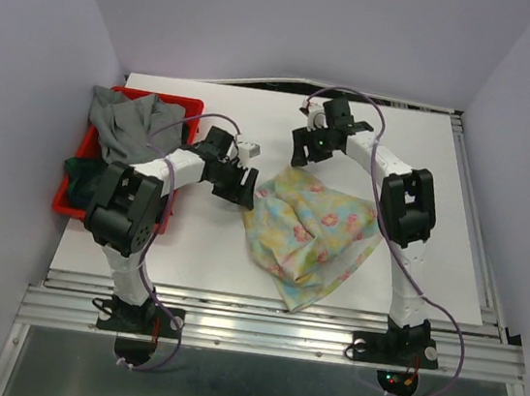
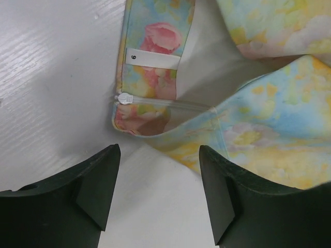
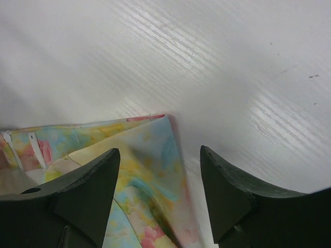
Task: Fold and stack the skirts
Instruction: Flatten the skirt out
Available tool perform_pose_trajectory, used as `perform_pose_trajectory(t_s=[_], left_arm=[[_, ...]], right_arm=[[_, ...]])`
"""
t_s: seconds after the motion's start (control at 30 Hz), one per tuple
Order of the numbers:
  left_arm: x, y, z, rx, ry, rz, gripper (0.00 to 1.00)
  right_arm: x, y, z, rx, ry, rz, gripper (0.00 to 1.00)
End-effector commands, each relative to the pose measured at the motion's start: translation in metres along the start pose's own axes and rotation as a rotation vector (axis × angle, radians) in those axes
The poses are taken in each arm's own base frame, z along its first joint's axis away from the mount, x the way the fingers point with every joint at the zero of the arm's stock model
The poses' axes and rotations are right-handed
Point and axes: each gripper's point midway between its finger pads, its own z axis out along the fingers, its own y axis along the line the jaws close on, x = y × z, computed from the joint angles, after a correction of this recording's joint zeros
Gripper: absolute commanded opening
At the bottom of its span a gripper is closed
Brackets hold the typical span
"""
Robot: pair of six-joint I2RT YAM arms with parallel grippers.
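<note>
The left gripper [image 2: 160, 152] and right gripper [image 3: 160, 155] are hanging open at two corners of the flowery skirt [image 1: 314, 234] — next, I think, pinching them and folding it over.

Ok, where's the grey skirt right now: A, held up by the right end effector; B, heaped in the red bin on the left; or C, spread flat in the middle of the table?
B: the grey skirt lies bunched in the red bin. Only the floral skirt is out on the table, and the right end effector is open with nothing in it.
</note>
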Motion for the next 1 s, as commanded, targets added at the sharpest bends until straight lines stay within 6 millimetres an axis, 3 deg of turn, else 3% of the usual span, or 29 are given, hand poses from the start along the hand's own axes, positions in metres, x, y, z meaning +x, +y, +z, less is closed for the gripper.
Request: perform_pose_trajectory(t_s=[0.0, 0.2, 0.3, 0.33, 0.37, 0.53, 0.67, 0.83, 0.97], left_arm=[[-0.022, -0.01, -0.003, 0.058, -0.052, 0.01, 0.7], [-0.026, -0.016, 0.005, 0.111, -0.06, 0.011, 0.61], [-0.025, -0.021, 0.007, 0.149, -0.052, 0.005, 0.61], [-0.026, -0.025, 0.006, 0.169, -0.052, 0.006, 0.61], [-0.026, -0.026, 0.004, 0.174, -0.055, 0.009, 0.63], [-0.034, -0.025, -0.012, 0.126, -0.093, 0.092, 0.73], [-0.04, -0.028, -0.031, 0.132, -0.084, 0.243, 0.76], [-0.069, -0.034, -0.05, 0.121, -0.137, 0.388, 0.77], [-0.075, -0.044, -0.045, 0.182, -0.112, 0.452, 0.77]], right_arm=[[-0.018, 0.0, 0.0, 0.011, -0.041, -0.056, 0.68], [0.003, 0.002, 0.013, -0.028, 0.01, -0.026, 0.57], [0.006, 0.006, 0.014, -0.05, 0.013, -0.018, 0.42], [0.004, 0.007, 0.013, -0.056, 0.008, -0.018, 0.32], [0.004, 0.008, 0.013, -0.059, 0.006, -0.019, 0.27], [-0.003, 0.013, 0.009, -0.077, -0.014, -0.02, 0.02], [-0.01, 0.015, 0.004, -0.079, -0.033, -0.029, 0.01], [-0.021, 0.017, -0.006, -0.065, -0.064, -0.039, 0.01], [-0.031, 0.018, -0.011, -0.061, -0.088, -0.036, 0.01]])
